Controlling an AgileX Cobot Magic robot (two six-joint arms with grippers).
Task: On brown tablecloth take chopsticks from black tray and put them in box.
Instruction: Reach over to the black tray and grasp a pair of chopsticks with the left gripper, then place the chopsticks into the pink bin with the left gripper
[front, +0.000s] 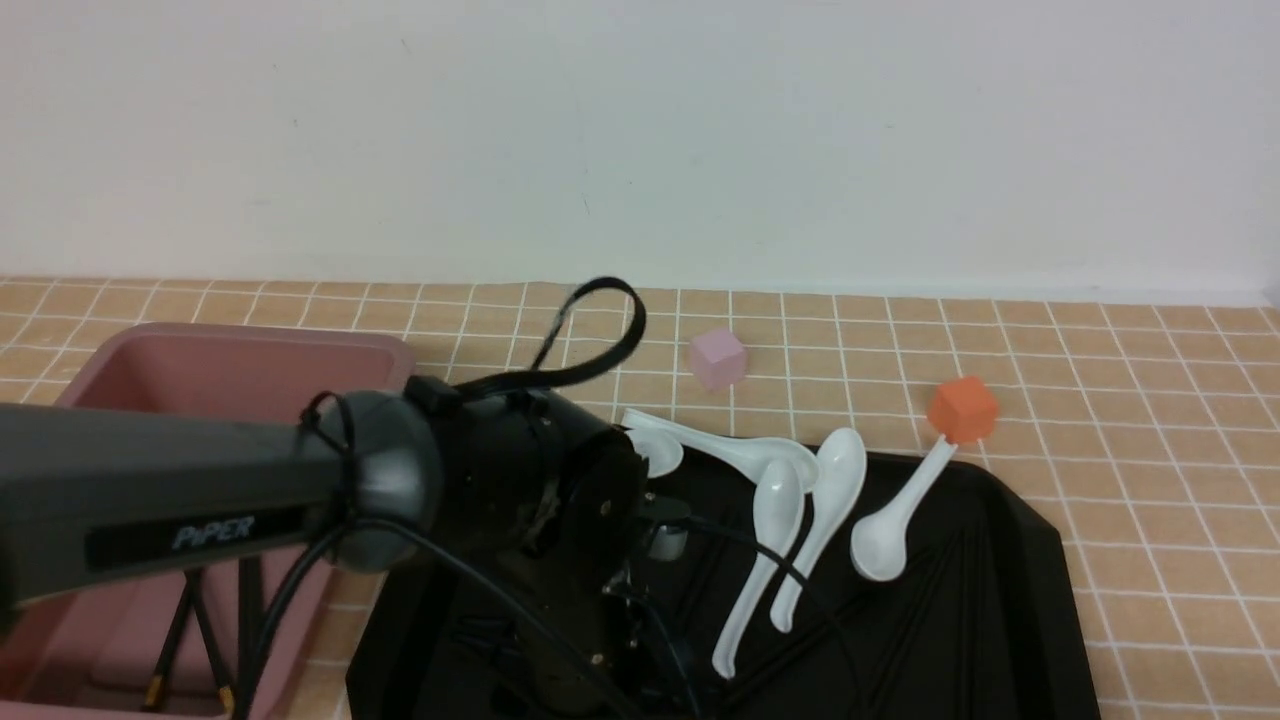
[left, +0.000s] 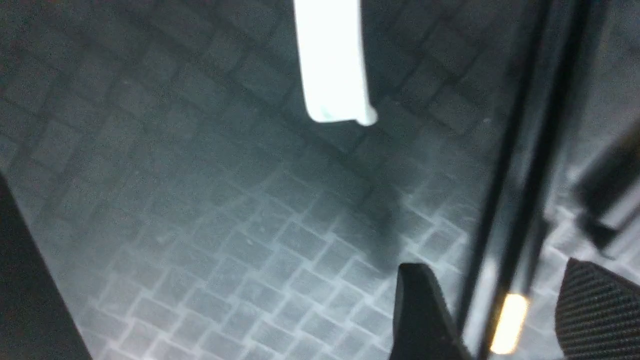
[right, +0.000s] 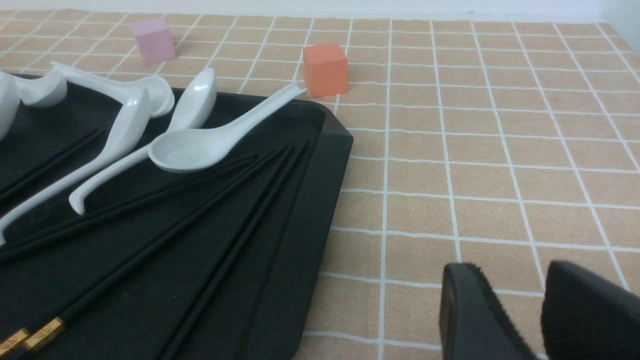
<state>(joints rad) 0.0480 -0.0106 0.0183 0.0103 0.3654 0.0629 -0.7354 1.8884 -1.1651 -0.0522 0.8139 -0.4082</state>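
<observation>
Front view: the left arm reaches from the left across the near part of the black tray (front: 1040, 600), presumably to bring its gripper over chopsticks there.
Box at left: the pink box (front: 370, 352) stands on the brown tablecloth (front: 1180, 480), left of the tray; some chopsticks (front: 207, 625) lie inside, so the transfer is judged partly done.
White spoons: these lie in the tray's far part, one handle (front: 930, 470) reaching over the far rim.
Left wrist view: the left gripper (left: 492, 312) stands wide apart with a gold-ended pair of chopsticks (left: 507, 325) between its fingers, apparently ungripped; the placing suggests a coming pinch near the gold ends.
Right wrist view: the right gripper (right: 505, 310) stands with its fingers parted over cloth, holding nothing, probably parked clear of the left arm's work.
Remaining chopsticks: several lie loosely fanned in the tray, right of the spoons' handles and nearer.
</observation>
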